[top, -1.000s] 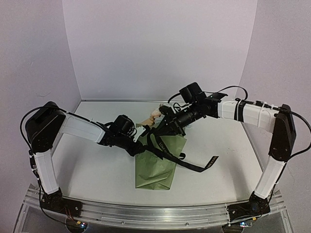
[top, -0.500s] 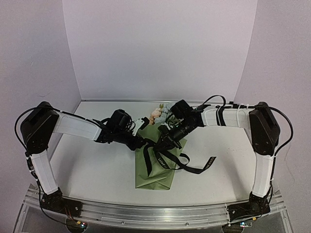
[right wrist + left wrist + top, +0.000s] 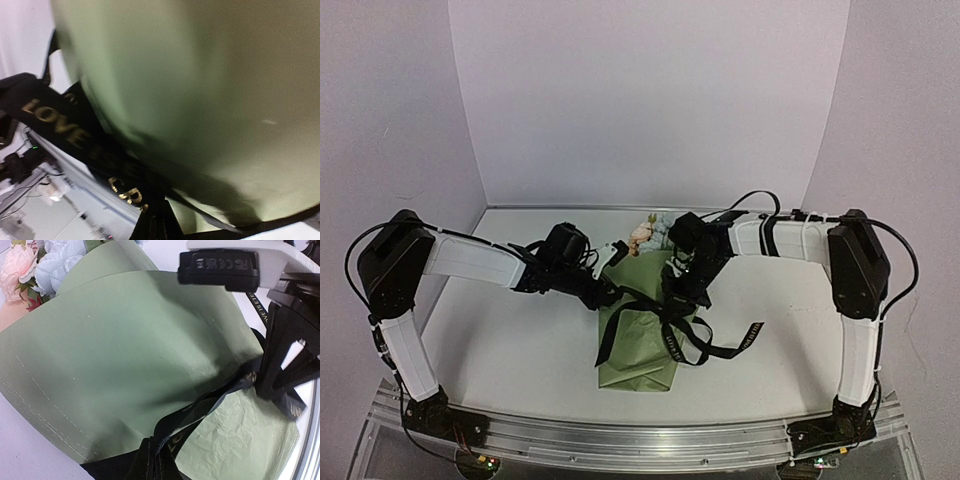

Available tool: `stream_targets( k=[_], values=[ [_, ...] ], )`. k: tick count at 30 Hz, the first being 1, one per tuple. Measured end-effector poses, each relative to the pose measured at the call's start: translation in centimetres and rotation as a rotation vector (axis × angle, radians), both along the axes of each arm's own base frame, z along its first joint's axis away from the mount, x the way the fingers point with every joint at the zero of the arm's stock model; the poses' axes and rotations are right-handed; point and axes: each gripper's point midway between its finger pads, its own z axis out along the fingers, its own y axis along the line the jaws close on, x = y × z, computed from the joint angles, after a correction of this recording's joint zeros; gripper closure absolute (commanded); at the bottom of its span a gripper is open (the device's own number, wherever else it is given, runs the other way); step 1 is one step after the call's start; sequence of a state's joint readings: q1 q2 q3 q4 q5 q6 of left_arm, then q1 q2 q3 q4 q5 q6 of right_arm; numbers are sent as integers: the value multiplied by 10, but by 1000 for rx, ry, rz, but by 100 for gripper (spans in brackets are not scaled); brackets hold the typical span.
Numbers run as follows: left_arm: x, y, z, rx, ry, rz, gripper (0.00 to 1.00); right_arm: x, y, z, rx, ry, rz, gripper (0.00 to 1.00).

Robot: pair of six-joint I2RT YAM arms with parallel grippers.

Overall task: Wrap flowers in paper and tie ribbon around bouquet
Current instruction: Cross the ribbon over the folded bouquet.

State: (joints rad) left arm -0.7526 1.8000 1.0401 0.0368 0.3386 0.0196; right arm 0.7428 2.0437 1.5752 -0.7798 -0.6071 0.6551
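Left gripper (image 3: 605,296) pinching ribbon (image 3: 665,322), jaws fully closed. Right gripper (image 3: 675,290) likewise clamping ribbon, over bouquet (image 3: 638,362). Bare table (image 3: 510,345) lying left and right; ribbon tail trailing right.

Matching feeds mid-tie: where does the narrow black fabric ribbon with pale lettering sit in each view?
Top external: black lettered ribbon draped across the wrap, centre.
Left wrist: ribbon at bottom centre, rising rightward.
Right wrist: ribbon at lower left, lettering showing.
Shared landmark: olive-green paper sheet under it.
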Motion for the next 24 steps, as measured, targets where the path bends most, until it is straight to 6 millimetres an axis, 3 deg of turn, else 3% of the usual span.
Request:
stream_targets(
  k=[4, 10, 14, 19, 24],
  values=[
    [-2, 1, -2, 7, 8, -5, 100, -1, -28, 0, -107, -89, 18, 100],
    [-3, 1, -2, 10, 13, -11, 100, 5, -45, 33, -133, -221, 29, 100],
    [-3, 0, -1, 11, 17, -13, 100, -4, -37, 36, -122, -227, 60, 100],
    [-3, -3, 4, -2, 16, -22, 100, -25, -11, 29, -88, -182, 119, 100],
    [-3, -5, 7, -9, 19, -32, 100, -22, 9, 9, -74, -125, 95, 100]
  ],
)
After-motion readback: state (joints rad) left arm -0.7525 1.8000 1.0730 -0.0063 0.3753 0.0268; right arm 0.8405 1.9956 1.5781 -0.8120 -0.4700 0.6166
